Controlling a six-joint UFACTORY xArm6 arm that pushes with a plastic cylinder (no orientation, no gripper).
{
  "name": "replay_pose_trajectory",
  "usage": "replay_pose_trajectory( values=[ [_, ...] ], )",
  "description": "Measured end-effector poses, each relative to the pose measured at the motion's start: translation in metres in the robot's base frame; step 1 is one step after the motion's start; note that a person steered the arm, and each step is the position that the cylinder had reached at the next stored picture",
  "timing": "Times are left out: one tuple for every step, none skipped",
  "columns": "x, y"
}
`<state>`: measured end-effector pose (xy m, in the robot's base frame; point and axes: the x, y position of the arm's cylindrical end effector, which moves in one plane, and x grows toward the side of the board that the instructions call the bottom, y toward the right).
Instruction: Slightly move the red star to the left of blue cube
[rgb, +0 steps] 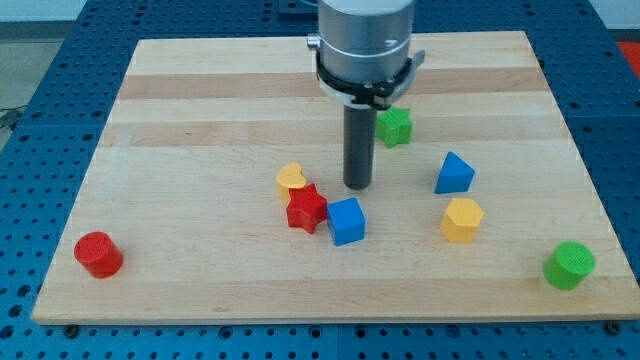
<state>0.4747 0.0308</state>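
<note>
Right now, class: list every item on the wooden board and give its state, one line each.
My tip: on the board, just behind the blue cube, touching nothing.
Red star: against the blue cube's left side.
Blue cube: beside the star.
Yellow heart: touching the star's top.
Blue triangular block: alone.
Yellow hexagon: alone.
Green star: alone.
Red cylinder: upright.
Green cylinder: upright.

The red star (306, 208) lies flat, touching the blue cube (346, 221) on its view's-left side.
</note>
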Motion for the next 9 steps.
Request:
replay_pose_trajectory(
  values=[
    [0.005,-0.002],
    [0.020,-0.028],
    [0.020,-0.030],
    [0.023,-0.069],
    [0.024,-0.073],
    [0.025,-0.104],
    [0.026,-0.146],
    [0.026,-0.162],
    [0.020,-0.102]
  ],
)
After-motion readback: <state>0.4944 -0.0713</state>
